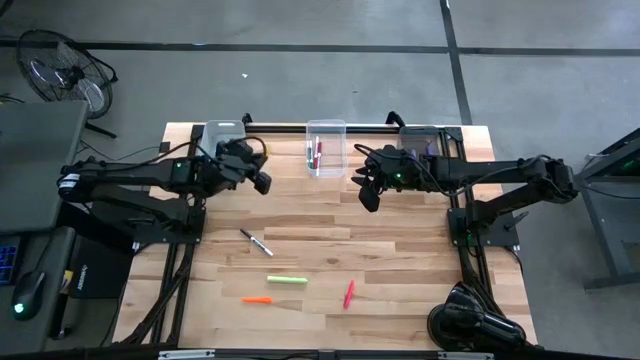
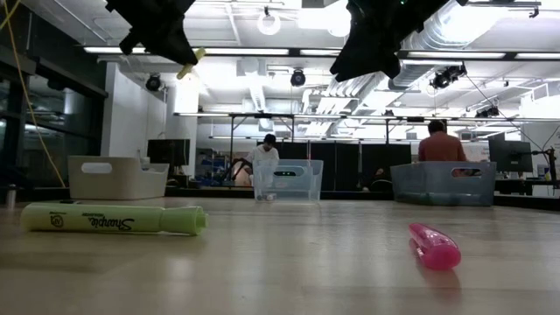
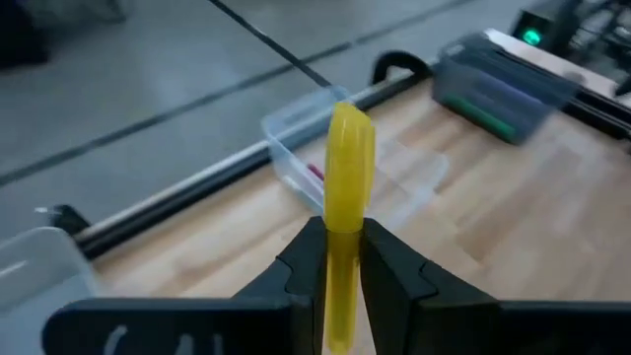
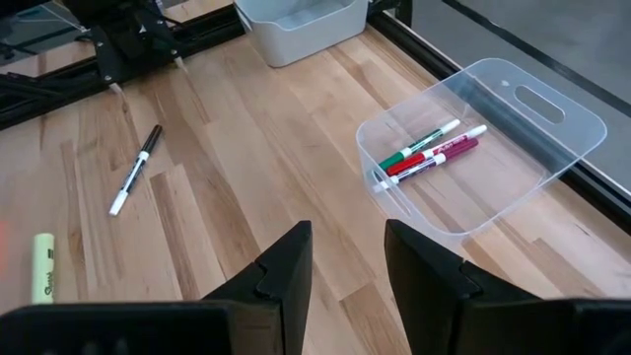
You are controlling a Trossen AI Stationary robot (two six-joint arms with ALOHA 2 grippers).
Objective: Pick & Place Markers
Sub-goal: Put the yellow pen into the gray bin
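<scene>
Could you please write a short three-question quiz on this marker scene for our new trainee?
1. True or false: the left hand is shut on a yellow highlighter.
2. How many markers lie loose on the wooden table?
A) two B) four C) six
3. Fill in: the right hand is open and holds ____.

Key:
1. True.
2. B: the black-and-white marker, light green highlighter, orange marker and red marker.
3. Nothing; it hovers beside the clear bin, which already holds markers.
</scene>
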